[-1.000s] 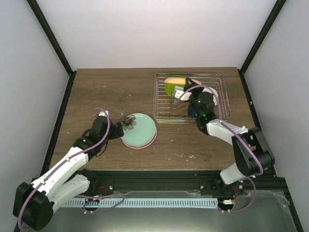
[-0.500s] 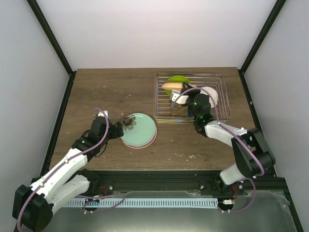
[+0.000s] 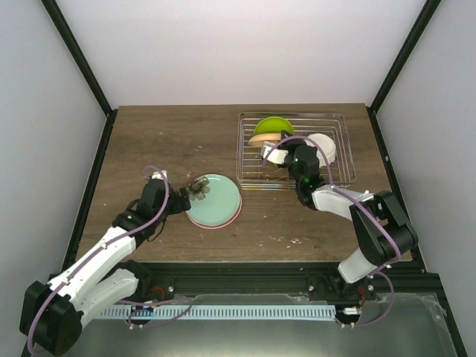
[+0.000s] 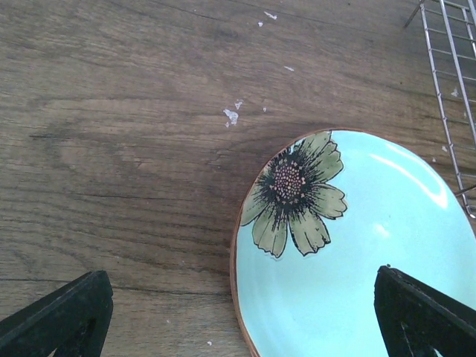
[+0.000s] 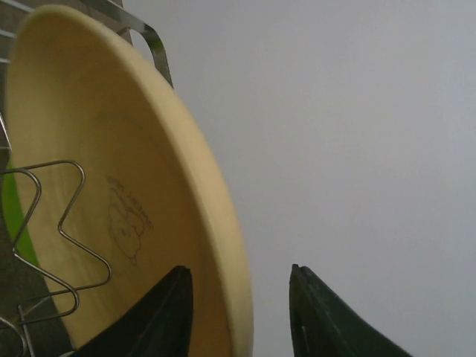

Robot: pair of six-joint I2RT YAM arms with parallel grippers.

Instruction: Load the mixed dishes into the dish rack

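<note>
The right gripper (image 5: 239,275) stood inside the rectangular silver wire dish rack (image 3: 338,126), its two dark fingers straddling the rim of the round orange-yellow plate (image 5: 111,186). The inner finger lay against the plate's face, while a strip of white wall showed between the rim and the other finger, so the jaws were parted rather than clamped. The plate stood tilted on edge against a bent wire tine (image 5: 59,223), with a sliver of the lime green dish (image 3: 273,124) behind it. The round white plate with the scalloped rim (image 3: 325,146) stood further right in the rack, partly covered by the arm.

The left gripper (image 4: 239,275) hung spread wide and empty over the near left edge of the round mint plate with a painted flower (image 4: 357,245). Only its fingertips showed in the wrist view, and the plate was cut off at the frame's edge. From above, a pinkish rim (image 3: 216,226) peeped from under the mint plate; what it belonged to could not be made out.

Everything rested on a dark brown wooden table (image 3: 163,134) flecked with pale crumbs (image 4: 232,114), enclosed by plain white walls (image 3: 238,52) and black corner posts (image 3: 78,59).
</note>
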